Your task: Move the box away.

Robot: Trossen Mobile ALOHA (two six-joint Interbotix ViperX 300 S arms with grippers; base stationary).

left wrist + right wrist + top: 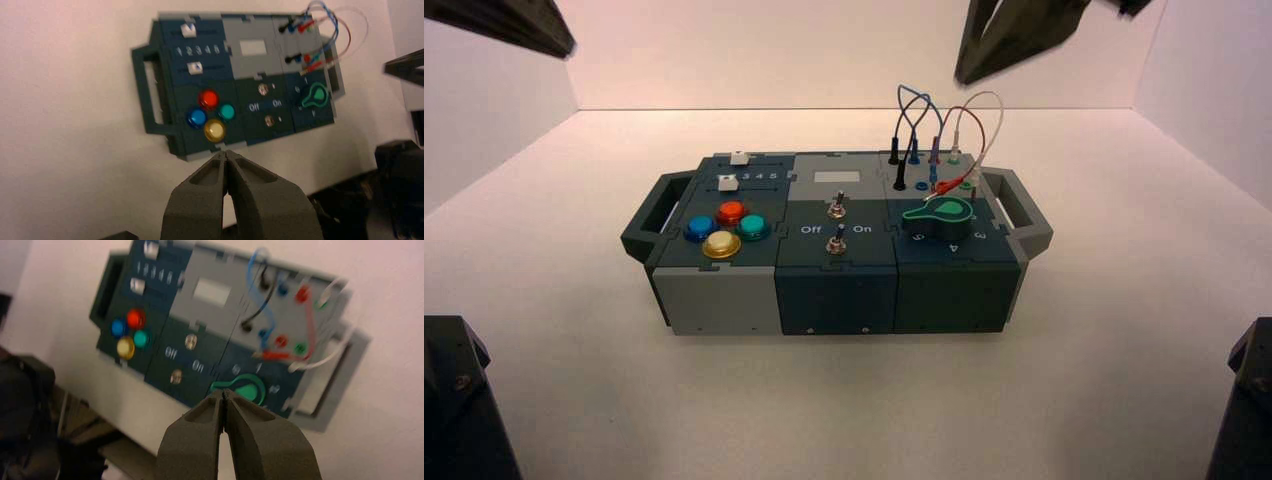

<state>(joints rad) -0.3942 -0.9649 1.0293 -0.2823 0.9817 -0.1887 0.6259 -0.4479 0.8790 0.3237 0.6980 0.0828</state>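
The box [834,290] stands in the middle of the white table, dark teal and grey, with a handle at its left end [649,225] and one at its right end [1024,215]. On top are coloured push buttons [724,228], two toggle switches [835,225], a green knob [939,213] and plugged wires [944,120]. My left gripper [227,154] is shut and empty, held high off to the left of the box. My right gripper [223,392] is shut and empty, held high above the box [210,315] near the knob [245,389]. Neither touches the box.
White walls close in the table at the back and both sides. My left arm [514,25] and right arm [1014,35] hang at the top of the high view. Dark arm bases stand at the near left corner [459,410] and the near right corner [1244,410].
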